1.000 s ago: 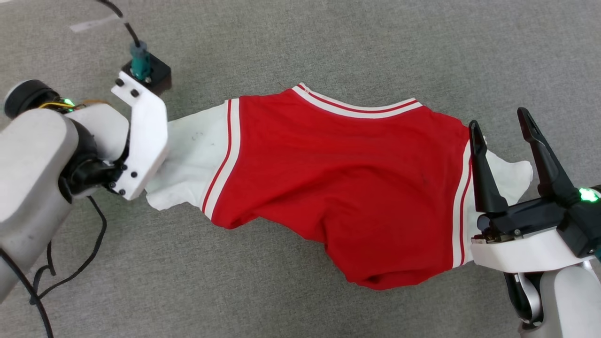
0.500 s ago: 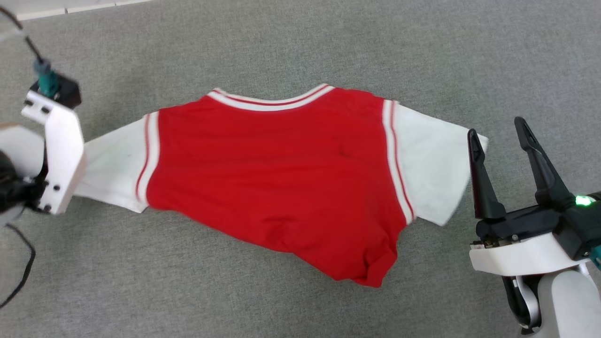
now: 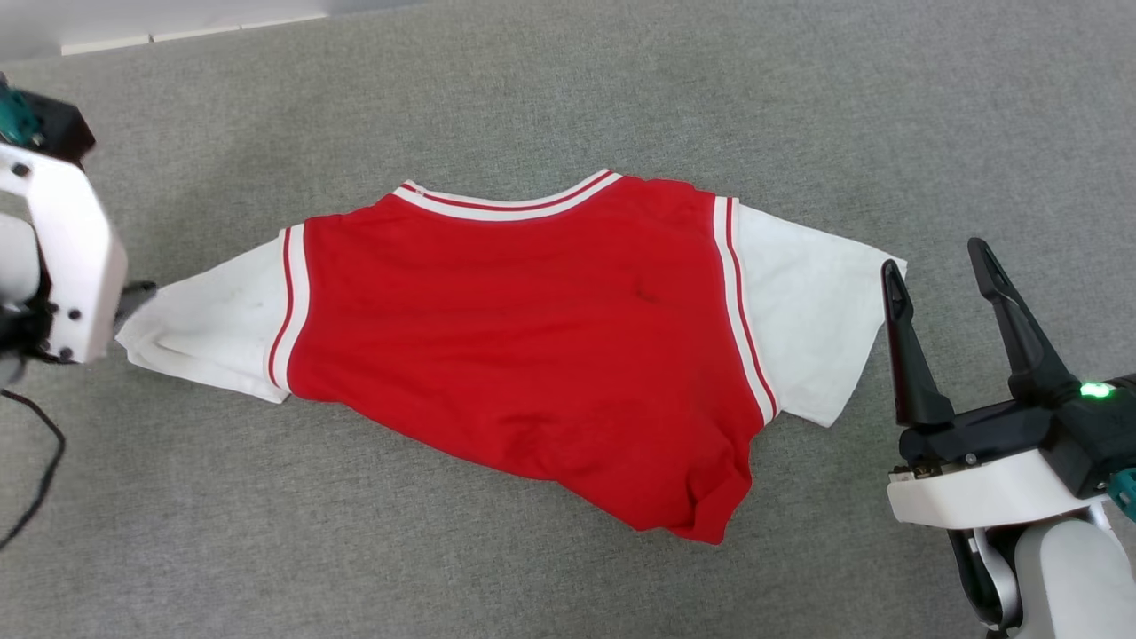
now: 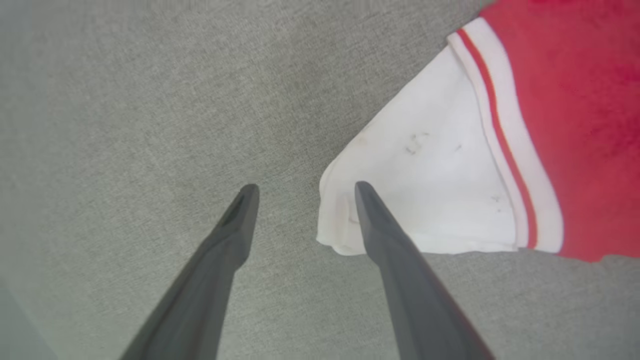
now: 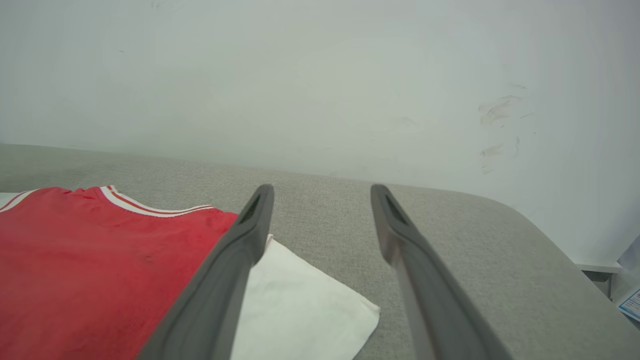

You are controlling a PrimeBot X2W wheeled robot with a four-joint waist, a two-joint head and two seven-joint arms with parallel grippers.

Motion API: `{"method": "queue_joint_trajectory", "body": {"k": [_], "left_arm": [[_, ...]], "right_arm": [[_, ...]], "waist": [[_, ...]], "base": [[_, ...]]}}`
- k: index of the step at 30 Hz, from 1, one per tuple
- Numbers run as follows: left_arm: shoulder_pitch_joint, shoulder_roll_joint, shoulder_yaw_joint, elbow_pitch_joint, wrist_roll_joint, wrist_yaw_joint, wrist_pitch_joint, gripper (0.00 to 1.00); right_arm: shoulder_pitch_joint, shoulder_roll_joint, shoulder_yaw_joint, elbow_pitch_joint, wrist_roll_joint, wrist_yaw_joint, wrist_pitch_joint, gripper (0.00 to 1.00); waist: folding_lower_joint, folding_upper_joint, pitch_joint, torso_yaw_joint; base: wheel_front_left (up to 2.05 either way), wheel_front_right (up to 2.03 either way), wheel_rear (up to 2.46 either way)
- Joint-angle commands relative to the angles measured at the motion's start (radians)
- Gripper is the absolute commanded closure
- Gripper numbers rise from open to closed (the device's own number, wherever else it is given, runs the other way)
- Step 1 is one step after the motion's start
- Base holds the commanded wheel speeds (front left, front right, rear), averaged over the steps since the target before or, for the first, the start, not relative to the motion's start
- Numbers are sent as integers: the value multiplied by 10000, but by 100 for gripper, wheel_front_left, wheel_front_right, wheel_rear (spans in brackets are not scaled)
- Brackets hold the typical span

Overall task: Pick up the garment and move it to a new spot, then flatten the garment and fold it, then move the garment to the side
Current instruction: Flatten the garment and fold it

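The left hand (image 4: 306, 187) has let go of the sleeve it was stretching half a second ago and has drawn back toward 9 o'clock. That sleeve now lies slack instead of taut.

There is one garment (image 3: 524, 337), with two white sleeves, and there are two hands, each with two dark fingers. The garment lies spread at the middle of the grey tabletop (image 3: 568, 106) with a plain red face up. Its striped collar (image 3: 506, 206) is at 12 o'clock and its bunched hem corner at 5 o'clock.

The left sleeve (image 3: 213, 333) points to 9 o'clock, its tip just beside the left hand. In the left wrist view that hand stands wide with nothing between its fingers. The sleeve corner sits at about 4 o'clock from the fingertips and one finger crosses over it; whether they touch cannot be told.

The right sleeve (image 3: 812, 319) reaches toward 3 o'clock. The right hand (image 3: 934, 257) sits just beyond its edge, at about 4 o'clock of the garment, fingers wide apart and empty. A pale wall (image 5: 320, 75) rises behind the tabletop.
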Motion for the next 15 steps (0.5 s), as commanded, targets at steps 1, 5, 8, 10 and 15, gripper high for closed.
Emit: {"method": "queue_joint_trajectory", "body": {"k": [1,5,8,10,15], "left_arm": [[-113,69,27,-27,-48,-33,115,0],[-282,185,-1,-157,-168,-65,569,0],[-188,255,-183,-214,-32,-54,782,0],[-30,222,-282,-157,10,-50,800,0],[268,81,-603,158,153,-101,762,0]], "right_arm": [[39,-64,19,22,52,-7,-22,0],[7,-92,88,-5,96,-7,-22,0],[-65,-76,128,-52,97,-7,-22,0],[-132,-56,146,-59,88,-7,-22,0],[-263,-109,166,-13,95,-7,-22,0]], "waist": [[0,0,-13,-4],[0,0,61,-63],[0,0,224,-146],[0,0,347,-206],[0,0,586,-315]], "base": [[0,0,0],[0,0,0],[0,0,0],[0,0,0],[0,0,0]]}}
